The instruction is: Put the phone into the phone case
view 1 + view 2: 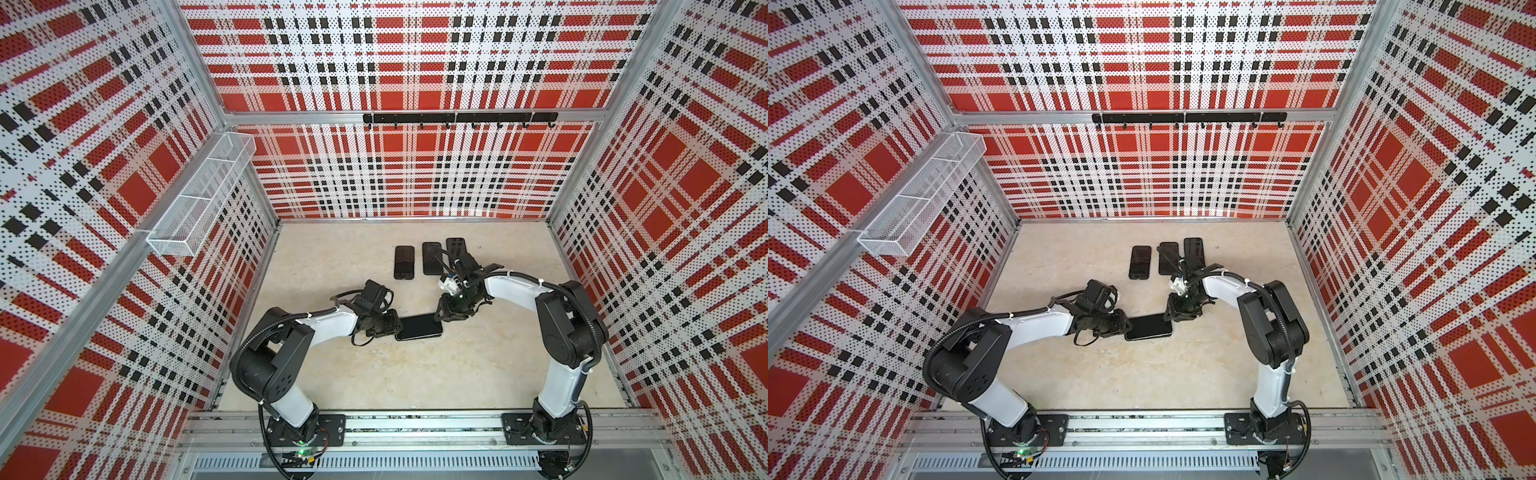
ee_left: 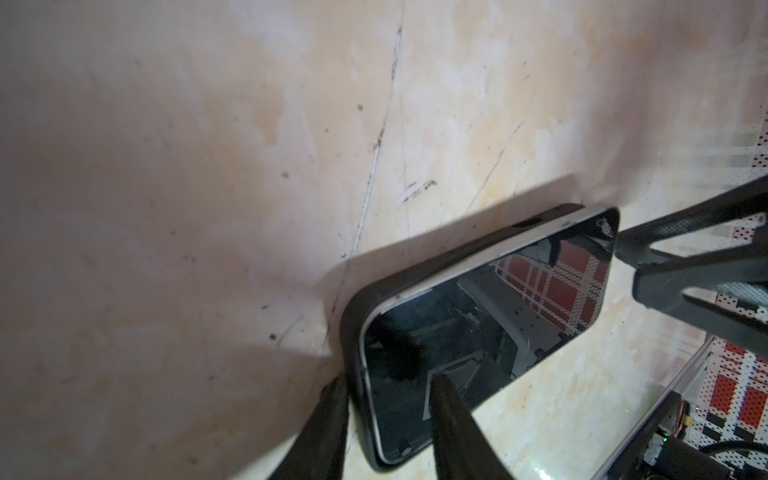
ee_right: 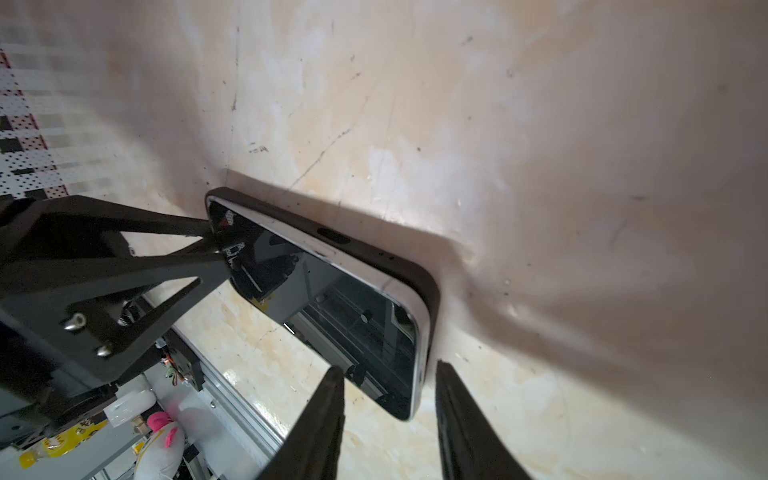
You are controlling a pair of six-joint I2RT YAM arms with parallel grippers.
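Now straddling opposite short ends of the phone (image 1: 419, 327), lying screen-up on its black phone case (image 2: 353, 332), not yet pressed fully in, flat on the tabletop (image 1: 374, 374): left pincer (image 2: 386, 376) and right pincer (image 3: 388, 368) alike half-open, neither visibly clamped.

front half of table (image 1: 415, 382) wide open, easy pass there. phone on its case mid-table, left gripper (image 1: 394, 326) crowding its left end, right gripper (image 1: 439, 316) on its far right corner. three spare phones (image 1: 432, 258) in row behind, right arm hanging over rightmost one. strip between row and that phone tight, both wrists flanking it. back-left corner bare too.
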